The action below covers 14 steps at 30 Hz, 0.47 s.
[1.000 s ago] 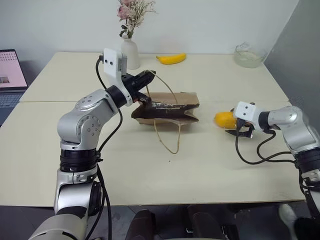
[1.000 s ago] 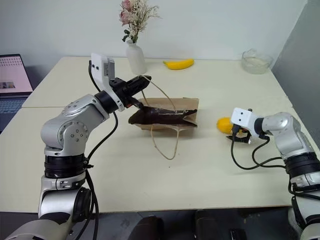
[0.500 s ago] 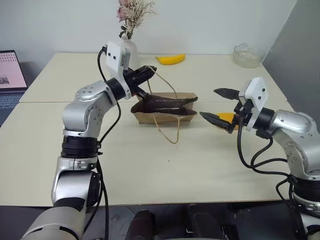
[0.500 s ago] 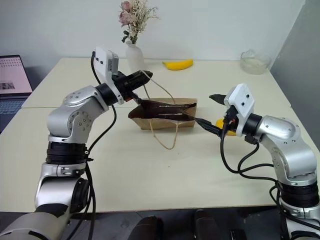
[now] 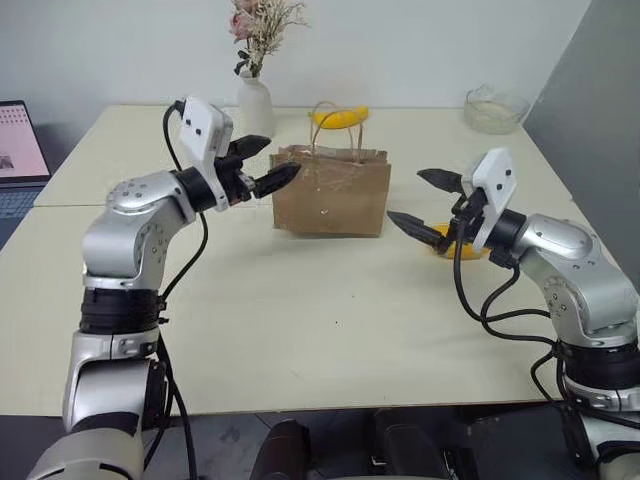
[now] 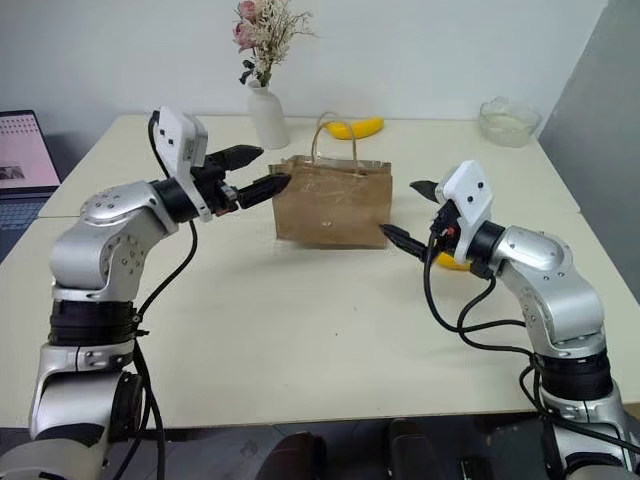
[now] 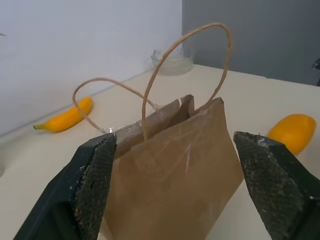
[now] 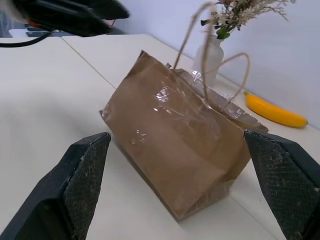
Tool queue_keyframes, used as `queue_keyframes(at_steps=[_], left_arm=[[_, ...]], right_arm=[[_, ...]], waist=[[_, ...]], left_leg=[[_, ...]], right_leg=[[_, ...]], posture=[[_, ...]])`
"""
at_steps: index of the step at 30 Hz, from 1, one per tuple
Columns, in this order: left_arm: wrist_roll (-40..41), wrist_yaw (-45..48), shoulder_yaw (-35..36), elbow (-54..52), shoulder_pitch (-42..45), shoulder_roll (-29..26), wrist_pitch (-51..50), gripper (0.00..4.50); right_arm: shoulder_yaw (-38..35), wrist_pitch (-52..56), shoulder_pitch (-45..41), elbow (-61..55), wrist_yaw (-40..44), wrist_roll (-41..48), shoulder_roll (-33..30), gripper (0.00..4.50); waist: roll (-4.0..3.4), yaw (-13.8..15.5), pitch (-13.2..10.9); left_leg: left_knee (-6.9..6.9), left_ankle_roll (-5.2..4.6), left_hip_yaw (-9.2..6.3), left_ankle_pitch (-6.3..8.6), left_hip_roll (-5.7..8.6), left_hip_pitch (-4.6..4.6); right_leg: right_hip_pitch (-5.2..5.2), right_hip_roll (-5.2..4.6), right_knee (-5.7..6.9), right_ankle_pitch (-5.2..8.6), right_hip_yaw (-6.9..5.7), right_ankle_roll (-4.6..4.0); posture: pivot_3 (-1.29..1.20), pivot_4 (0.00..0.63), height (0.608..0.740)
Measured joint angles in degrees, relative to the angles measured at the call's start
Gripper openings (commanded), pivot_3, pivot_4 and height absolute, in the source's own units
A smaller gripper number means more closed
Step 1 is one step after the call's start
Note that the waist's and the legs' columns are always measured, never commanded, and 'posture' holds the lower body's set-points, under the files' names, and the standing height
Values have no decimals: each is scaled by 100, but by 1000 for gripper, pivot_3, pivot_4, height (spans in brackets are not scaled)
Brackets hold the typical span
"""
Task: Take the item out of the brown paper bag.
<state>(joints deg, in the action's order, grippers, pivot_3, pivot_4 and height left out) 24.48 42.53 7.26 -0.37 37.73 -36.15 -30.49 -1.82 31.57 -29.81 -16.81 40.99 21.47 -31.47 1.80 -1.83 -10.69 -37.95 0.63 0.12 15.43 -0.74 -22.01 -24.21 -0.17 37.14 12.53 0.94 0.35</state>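
- Pale cream surface [image 5: 300, 330] under a white wall, carrying the task's things at mid-depth, with a white vase [image 5: 252, 100] of dried flowers, a banana [image 5: 340, 117] and a glass bowl [image 5: 495, 108] along the far side and a laptop [image 5: 15, 150] at the far left edge.
- Brown paper bag [image 5: 332, 190] stands upright on its base, mouth up, both cord handles arching above it; nothing grips it, so it stands on its own.
- Left hand [image 5: 262, 166] hovers level just beside the bag's left side, fingers spread wide and released, holding nothing.
- Right hand [image 5: 425, 203] hovers level near the bag's right side, fingers equally wide apart and empty.
- Item [image 7: 295, 131], a plump yellow-orange fruit, lies on the surface outside the bag, to its right, just behind the right hand.
- Judging from this, the removal looks done: the fruit is out and both hands are free.
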Motion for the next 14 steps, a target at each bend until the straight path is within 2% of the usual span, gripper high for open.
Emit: queue_keyframes(at_steps=[3,7,14], left_arm=[[-176,-568,249,-579,-836,0,-89,3886],[-770,-1541,455,-1544,-2213,280,69,3886],[-940,-2007,438,-2601,-3184,814,353,3886]], right_arm=[[72,-345,261,168,73,-81,3,4500],[212,-921,709,331,145,-323,32,4500],[313,-1410,1313,383,78,-445,351,4500]], waist=[[0,18,0],[0,28,0],[4,87,3]], left_leg=[[1,0,-4,0,-2,-2],[-3,-1,0,1,2,-3],[-6,-3,-1,-1,3,11]], right_leg=[[0,-1,-4,0,-4,0],[3,-11,-6,0,-1,0],[14,-10,3,-3,-5,-2]], posture=[[0,150,740],[0,150,740],[0,150,740]])
